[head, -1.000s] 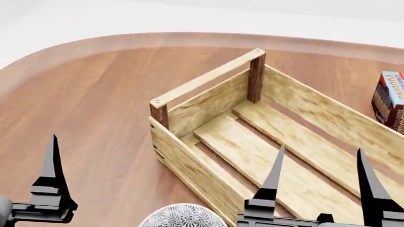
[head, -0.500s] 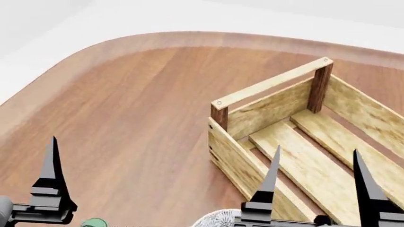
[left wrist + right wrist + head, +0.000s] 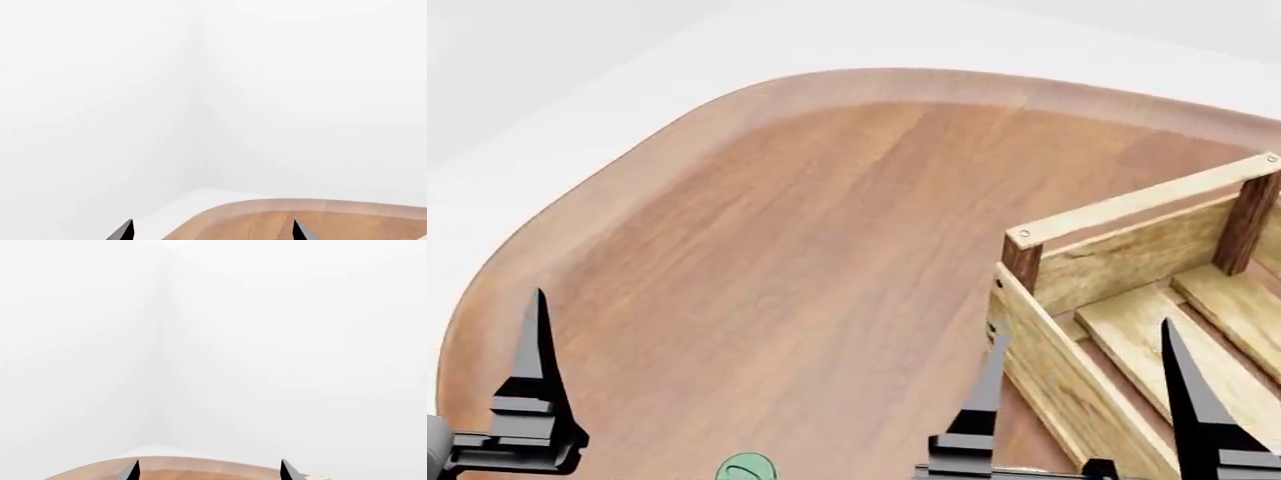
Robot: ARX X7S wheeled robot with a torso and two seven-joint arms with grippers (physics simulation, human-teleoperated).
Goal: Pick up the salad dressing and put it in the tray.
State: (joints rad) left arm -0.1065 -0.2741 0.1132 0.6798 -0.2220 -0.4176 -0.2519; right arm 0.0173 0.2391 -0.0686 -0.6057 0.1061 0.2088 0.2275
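The wooden table (image 3: 774,230) fills most of the head view, its rounded edge curving away ahead of both pairs of fingers against white walls. Nothing stands on the wide stretch of tabletop beyond the left fingers.

The tray (image 3: 1121,290) sits just beyond and to the outer side of the right gripper (image 3: 1081,400), cut off by the picture's edge. Two dark corner posts carry a pale top rail; the near slatted wall runs close past the inner right finger (image 3: 977,410), and the outer finger overlaps the slatted floor. The part of the tray in view holds nothing; the rest is out of frame.

Since the earlier head pictures the view has swung leftward: the tray has slid from the middle toward the right edge, the pudding box and the patterned bowl have gone from sight, and more bare table and its left rim have come in.

The salad dressing (image 3: 747,467) shows only as a round green cap at the bottom edge, between the two grippers, slightly closer to the left gripper than to the right gripper's inner finger. It lies on the table outside the tray, with nothing touching it.

Both grippers stand spread wide, holding nothing; each wrist view shows two dark tips apart over the table's far rim.
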